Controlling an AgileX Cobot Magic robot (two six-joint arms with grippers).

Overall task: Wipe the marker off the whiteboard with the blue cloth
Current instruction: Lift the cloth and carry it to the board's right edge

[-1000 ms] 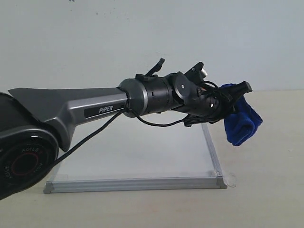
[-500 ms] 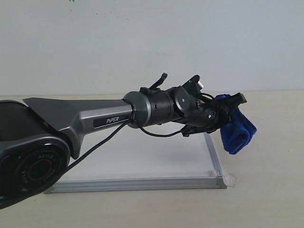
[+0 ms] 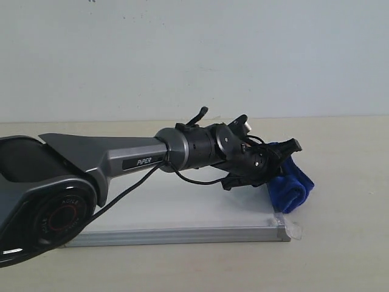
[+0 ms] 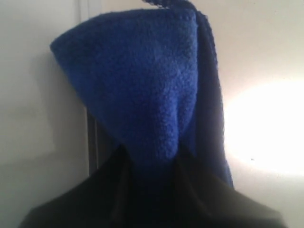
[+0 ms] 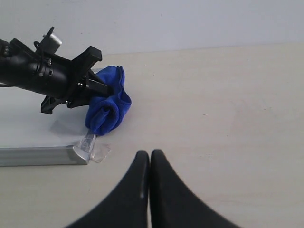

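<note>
The rolled blue cloth (image 3: pixel 290 187) hangs from my left gripper (image 3: pixel 285 165), which is shut on it at the whiteboard's right edge, low over the frame. The same cloth (image 4: pixel 147 90) fills the left wrist view, pinched between dark fingers (image 4: pixel 109 190). The whiteboard (image 3: pixel 182 210) lies flat on the table, largely hidden behind the left arm; no red marker line shows. In the right wrist view the cloth (image 5: pixel 107 107) hangs over the board's near right corner (image 5: pixel 78 153), and my right gripper (image 5: pixel 150 159) hovers shut and empty over bare table, to the right of that corner.
Clear tape (image 5: pixel 97 152) sticks out at the board's corner. The left arm's grey link (image 3: pixel 103 155) stretches across the board from the left. A pale wall (image 3: pixel 194 55) stands behind the beige table (image 3: pixel 346 182).
My left gripper has come down and slightly left with the cloth, from above the board's right edge to low over it. The arm has tilted downward.
</note>
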